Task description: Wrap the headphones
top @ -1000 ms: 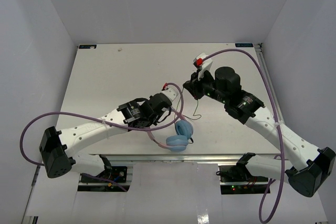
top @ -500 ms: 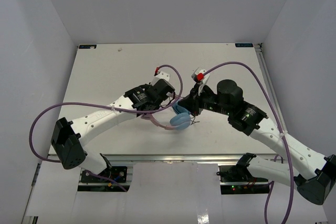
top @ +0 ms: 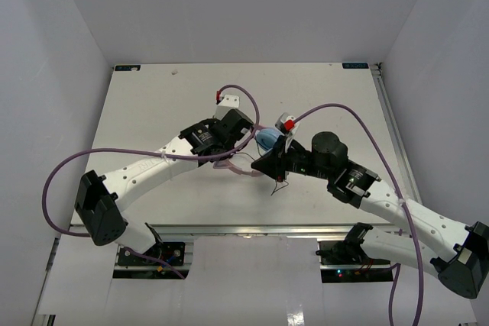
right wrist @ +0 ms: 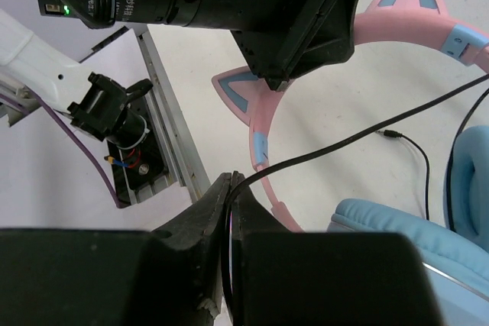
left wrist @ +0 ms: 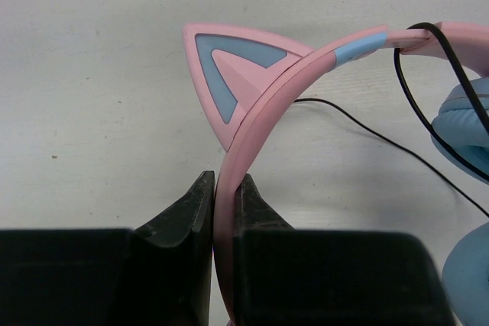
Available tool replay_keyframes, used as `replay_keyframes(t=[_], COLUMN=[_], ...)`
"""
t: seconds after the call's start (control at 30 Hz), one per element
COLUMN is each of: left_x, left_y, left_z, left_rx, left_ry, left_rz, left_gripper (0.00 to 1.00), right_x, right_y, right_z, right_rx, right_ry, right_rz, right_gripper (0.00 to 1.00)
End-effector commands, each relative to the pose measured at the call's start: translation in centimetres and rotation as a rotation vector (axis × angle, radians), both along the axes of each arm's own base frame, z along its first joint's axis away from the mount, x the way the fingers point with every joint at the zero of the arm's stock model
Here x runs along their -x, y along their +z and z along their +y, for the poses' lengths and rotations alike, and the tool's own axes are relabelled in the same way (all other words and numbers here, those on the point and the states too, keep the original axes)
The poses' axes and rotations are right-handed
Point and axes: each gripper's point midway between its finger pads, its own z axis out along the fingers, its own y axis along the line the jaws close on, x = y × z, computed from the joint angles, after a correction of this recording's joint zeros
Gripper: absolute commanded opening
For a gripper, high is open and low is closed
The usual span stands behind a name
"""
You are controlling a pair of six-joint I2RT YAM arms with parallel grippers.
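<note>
The headphones hang above the table's middle, with a light blue ear cup (top: 267, 140) and the pink headband (top: 238, 171) curving below it. My left gripper (left wrist: 224, 181) is shut on the headband (left wrist: 263, 101), just below a pink cat ear (left wrist: 229, 66). Its blue cup (left wrist: 466, 124) hangs at the right. My right gripper (right wrist: 231, 181) is shut on the thin black cord (right wrist: 344, 143), close under the headband (right wrist: 260, 124) and beside an ear cup (right wrist: 397, 227). The cord's plug (right wrist: 393, 135) dangles free. In the top view the right gripper (top: 267, 166) sits just in front of the cup.
Thick purple arm cables (top: 244, 97) loop over both wrists. An aluminium rail (top: 252, 230) runs along the table's front edge, with black arm mounts (right wrist: 114, 112) below it. White walls close in the left, right and back sides.
The left arm has carried the headphones away from the front edge towards the table's middle. The right gripper has swung left and forward with the cord, ending just in front of the ear cup.
</note>
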Motion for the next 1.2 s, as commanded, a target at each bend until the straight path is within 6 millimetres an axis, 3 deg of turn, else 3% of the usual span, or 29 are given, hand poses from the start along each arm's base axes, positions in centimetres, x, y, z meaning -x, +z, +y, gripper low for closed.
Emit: replay_keyframes(t=[0.0,0.3,0.53,0.73,1.0,1.17], left_x=[-1.6,-2.8,-1.4,-0.4,1.2,1.0], left_y=[4.2,5.3,5.9,7.9,9.5,9.1], left_z=[-0.7,-0.1,2.0,1.6,2.7,4.2], left_rx=[0.238,0.366,0.404,0.470,0.554,0.516], left_ry=[0.098,0.140,0.205,0.171,0.196,0.271], left_rz=[-0.116,-0.117,-0.146,-0.132,-0.148,-0.172], left_gripper=[0.00,0.00,0.00,0.00,0.00,0.00], right_x=[0.6,0.7,0.6,-0.5,-1.7,-0.6], right_y=[2.6,-0.5,-2.1,-3.7,-4.4,-3.7], right_z=[1.1,2.4,2.2,2.0,1.8,2.7], right_rx=[-0.104,-0.037,-0.011,0.042,0.015,-0.045], right_ry=[0.026,-0.012,-0.065,-0.120,-0.198,-0.179], right_rz=[-0.038,-0.029,-0.043,-0.091,-0.152,-0.191], right_gripper=[0.08,0.08,0.08,0.08,0.10,0.08])
